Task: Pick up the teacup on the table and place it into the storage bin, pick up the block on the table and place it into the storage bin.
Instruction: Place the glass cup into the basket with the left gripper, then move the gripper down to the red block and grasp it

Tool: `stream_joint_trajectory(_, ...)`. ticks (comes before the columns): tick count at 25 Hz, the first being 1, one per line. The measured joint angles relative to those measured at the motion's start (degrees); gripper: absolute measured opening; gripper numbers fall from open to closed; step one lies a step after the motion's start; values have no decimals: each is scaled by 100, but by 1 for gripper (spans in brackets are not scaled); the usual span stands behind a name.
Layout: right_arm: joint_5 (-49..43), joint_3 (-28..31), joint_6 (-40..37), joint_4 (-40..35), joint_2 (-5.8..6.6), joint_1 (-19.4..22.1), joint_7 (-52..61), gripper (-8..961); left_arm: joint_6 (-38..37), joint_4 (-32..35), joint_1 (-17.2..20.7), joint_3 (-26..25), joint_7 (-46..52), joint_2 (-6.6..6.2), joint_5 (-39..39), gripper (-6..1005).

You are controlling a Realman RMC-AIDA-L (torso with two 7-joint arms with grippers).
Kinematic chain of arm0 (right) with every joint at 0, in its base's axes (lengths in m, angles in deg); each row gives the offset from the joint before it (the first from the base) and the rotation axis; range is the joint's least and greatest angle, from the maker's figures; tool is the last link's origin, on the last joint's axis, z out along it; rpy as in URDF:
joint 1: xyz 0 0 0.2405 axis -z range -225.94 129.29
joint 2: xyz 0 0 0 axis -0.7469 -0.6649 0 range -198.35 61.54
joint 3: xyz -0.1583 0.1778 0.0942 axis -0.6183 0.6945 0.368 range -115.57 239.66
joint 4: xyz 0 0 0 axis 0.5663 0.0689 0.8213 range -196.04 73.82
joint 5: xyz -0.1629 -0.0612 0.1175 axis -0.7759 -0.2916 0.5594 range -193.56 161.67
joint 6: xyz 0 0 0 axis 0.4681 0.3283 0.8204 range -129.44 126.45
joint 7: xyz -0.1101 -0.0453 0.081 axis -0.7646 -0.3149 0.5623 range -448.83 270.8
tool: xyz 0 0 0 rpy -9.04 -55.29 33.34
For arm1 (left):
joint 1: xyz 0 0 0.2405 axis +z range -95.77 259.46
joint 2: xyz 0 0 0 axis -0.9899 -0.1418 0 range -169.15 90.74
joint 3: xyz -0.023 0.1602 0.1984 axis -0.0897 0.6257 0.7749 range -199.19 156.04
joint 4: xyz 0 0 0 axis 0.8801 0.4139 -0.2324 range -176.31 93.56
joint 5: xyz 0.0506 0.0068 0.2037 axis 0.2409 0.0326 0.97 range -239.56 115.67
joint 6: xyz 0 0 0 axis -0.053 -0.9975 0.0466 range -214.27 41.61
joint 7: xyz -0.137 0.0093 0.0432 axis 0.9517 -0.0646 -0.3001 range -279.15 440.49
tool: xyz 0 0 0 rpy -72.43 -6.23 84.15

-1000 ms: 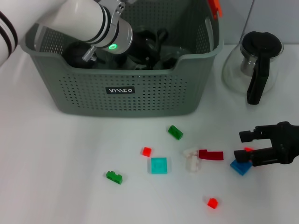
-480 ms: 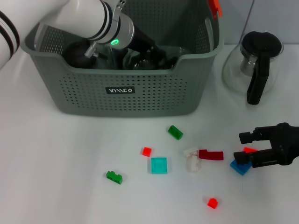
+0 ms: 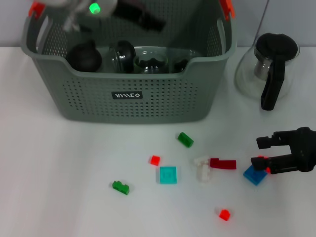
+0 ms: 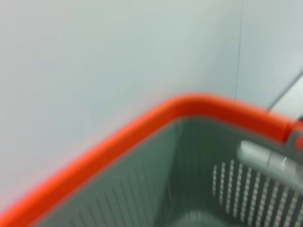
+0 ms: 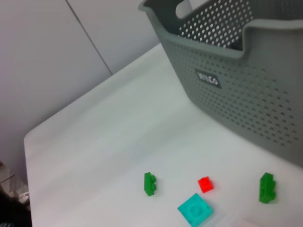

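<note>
Grey-green perforated plastic storage bin (image 3: 133,96) now holds glassware; the left claw (image 3: 148,19), grip state unclear, has lifted clear. Right claw (image 3: 260,152) hovers apart over the blue block (image 3: 254,176).

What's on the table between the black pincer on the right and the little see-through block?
In the head view, a dark red block lies between the right pincer and the clear block. A blue block sits right by the pincer's lower finger.
</note>
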Motion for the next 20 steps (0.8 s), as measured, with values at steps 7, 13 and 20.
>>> stream_joint_trajectory(7, 31, 80, -134, -65, 108, -9, -30, 825, -2356, 1894, 643, -899, -430, -34, -2072, 667)
stream_joint_trajectory(13, -130, 112, -165, -65, 234, -7, -36, 825, -4986, 1540, 1399, -990, -2197, -13, -3889, 668)
stream_joint_trajectory(20, -691, 120, -57, -213, 260, -40, 21, 824, -4841, 596, 2479, -687, -4097, 288, -3865, 726)
